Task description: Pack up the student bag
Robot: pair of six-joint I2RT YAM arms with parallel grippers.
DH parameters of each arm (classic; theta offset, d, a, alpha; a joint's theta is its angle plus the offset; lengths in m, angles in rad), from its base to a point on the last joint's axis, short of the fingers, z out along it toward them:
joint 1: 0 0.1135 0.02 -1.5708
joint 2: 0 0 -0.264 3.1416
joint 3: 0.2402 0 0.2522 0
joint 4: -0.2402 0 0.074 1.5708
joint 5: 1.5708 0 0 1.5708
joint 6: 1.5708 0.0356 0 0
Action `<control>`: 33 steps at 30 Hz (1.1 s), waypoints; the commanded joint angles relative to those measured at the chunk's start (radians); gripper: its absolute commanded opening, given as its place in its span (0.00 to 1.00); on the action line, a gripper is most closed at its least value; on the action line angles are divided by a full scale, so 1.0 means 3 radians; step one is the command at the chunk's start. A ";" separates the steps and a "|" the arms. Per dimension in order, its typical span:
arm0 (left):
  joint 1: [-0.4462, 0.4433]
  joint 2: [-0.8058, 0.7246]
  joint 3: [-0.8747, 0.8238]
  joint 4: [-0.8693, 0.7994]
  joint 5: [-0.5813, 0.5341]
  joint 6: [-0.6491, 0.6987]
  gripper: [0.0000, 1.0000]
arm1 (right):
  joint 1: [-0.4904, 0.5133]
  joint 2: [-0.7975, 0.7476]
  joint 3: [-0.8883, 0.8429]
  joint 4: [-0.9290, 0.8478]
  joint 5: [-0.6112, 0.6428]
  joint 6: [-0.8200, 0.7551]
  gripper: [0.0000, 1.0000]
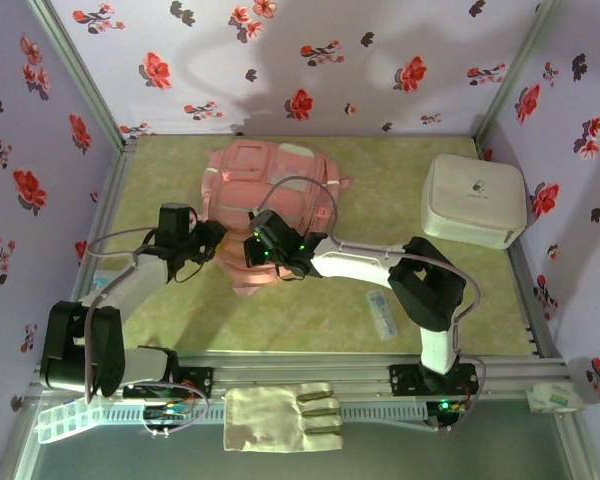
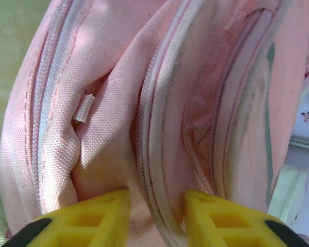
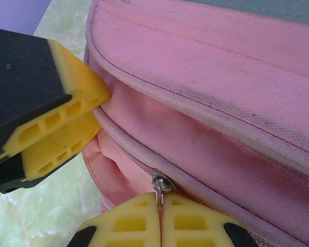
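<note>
Since the right gripper (image 3: pixel 160 204) is clamped on the zip pull (image 3: pixel 161 183) of the student bag (image 1: pixel 270 170), mid-table, and the left gripper (image 2: pixel 155 199) is still closing around its near-left fold, a hard tug could slip the pull or drag the bag.

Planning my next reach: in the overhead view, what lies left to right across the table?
Left claw → right claw → small flat packet → white box. The student bag spans both claws, so it is left unplaced.
</note>
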 commanded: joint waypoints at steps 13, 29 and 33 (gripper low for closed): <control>-0.0018 0.0179 0.0113 0.0244 -0.0219 -0.0047 0.05 | 0.0008 -0.0298 -0.0262 0.0021 0.0406 -0.0100 0.00; 0.0089 -0.0191 0.0204 -0.0221 -0.0244 0.0394 0.00 | -0.0323 -0.0923 -0.0931 -0.0389 0.1228 -0.0457 0.00; 0.0109 -0.0249 0.0231 -0.0392 -0.0188 0.0577 0.00 | -0.0455 -0.0989 -0.0966 -0.0383 0.1221 -0.0541 0.00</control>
